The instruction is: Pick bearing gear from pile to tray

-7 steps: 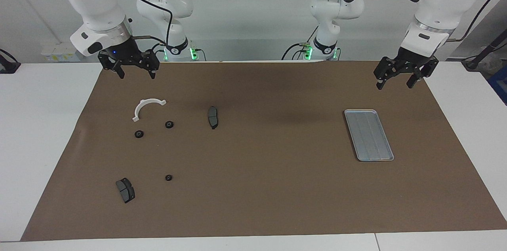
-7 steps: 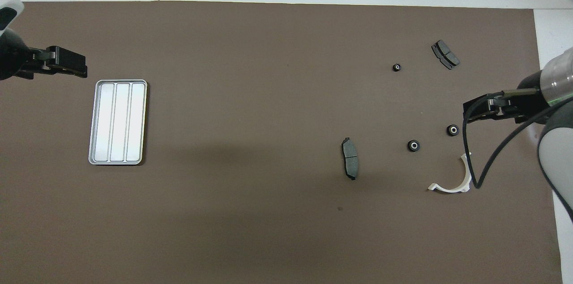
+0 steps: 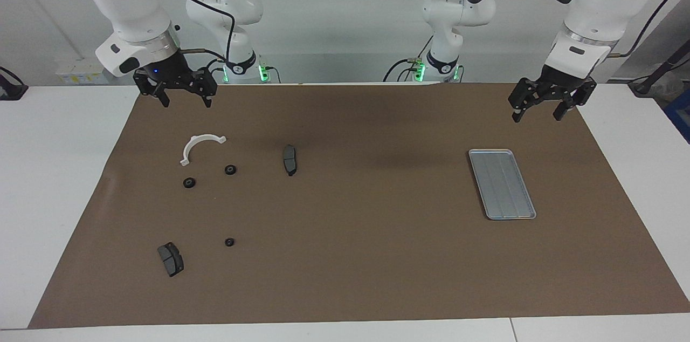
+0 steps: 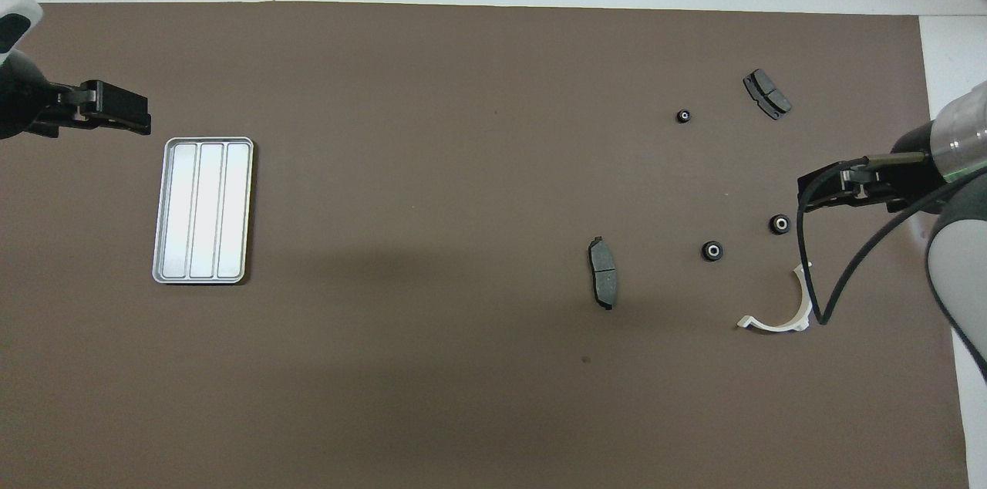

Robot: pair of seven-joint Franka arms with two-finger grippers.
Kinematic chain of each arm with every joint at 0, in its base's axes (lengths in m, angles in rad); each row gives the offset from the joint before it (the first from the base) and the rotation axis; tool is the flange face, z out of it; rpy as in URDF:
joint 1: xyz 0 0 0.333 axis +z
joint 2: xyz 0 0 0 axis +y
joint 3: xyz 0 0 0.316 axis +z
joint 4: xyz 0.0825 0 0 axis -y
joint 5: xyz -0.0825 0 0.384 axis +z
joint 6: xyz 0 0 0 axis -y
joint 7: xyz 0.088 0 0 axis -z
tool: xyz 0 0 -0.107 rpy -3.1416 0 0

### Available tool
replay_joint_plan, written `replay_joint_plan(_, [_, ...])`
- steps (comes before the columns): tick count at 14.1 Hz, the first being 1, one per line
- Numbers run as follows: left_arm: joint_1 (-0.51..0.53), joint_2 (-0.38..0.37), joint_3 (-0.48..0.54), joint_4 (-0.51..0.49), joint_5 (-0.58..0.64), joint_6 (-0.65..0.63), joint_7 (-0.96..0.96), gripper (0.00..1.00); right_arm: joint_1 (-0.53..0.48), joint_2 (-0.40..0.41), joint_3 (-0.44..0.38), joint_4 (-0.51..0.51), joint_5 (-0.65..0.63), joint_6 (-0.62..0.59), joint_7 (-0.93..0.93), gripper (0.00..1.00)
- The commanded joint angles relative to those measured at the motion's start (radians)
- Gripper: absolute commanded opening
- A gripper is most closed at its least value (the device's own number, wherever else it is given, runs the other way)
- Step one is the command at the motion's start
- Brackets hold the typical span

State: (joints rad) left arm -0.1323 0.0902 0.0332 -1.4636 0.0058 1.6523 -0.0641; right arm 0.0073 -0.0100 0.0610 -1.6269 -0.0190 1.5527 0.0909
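Two white robot arms stand at a counter (image 3: pixel 345 288) covered by a brown mat. The right tool (image 3: pixel 183 96), fingers spread wide and holding nothing, hangs in the air over the mat's edge at the right arm's end. Just below it on the mat lies the pile: a white curved bracket (image 3: pixel 198 146), three small black gears (image 3: pixel 230 170) and two dark brake pads (image 3: pixel 289 159). The left tool (image 3: pixel 539 109), also wide and holding nothing, hangs above the mat near the silver tray (image 3: pixel 502 183), which holds no parts.

High facing view, steep overhead, shared table (image 3: pixel 345 277)
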Motion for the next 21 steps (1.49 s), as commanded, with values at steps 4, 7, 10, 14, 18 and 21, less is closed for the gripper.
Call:
replay_joint_plan(4, [0.007,-0.012,0.005,-0.020,-0.010,0.003,0.007,1.00,-0.018,-0.021,0.002,-0.034,0.025,0.041,-0.007,1.00])
replay_joint_plan(7, [0.008,-0.009,0.005,-0.020,-0.010,0.006,0.007,1.00,-0.023,-0.027,0.000,-0.080,0.025,0.088,-0.010,1.00])
replay_joint_plan(10, [0.010,-0.007,0.005,-0.020,-0.010,0.009,0.007,1.00,-0.061,-0.027,-0.001,-0.157,0.025,0.167,-0.059,1.00])
replay_joint_plan(14, [0.010,-0.006,0.005,-0.020,-0.010,0.012,0.007,1.00,-0.086,-0.027,-0.003,-0.293,0.025,0.318,-0.100,1.00])
replay_joint_plan(18, [0.010,-0.006,0.005,-0.020,-0.010,0.012,0.006,1.00,-0.108,-0.015,-0.003,-0.433,0.025,0.479,-0.140,1.00])
replay_joint_plan(21, [0.010,-0.006,0.007,-0.020,-0.010,0.009,0.006,1.00,-0.139,0.016,-0.003,-0.520,0.025,0.590,-0.189,1.00])
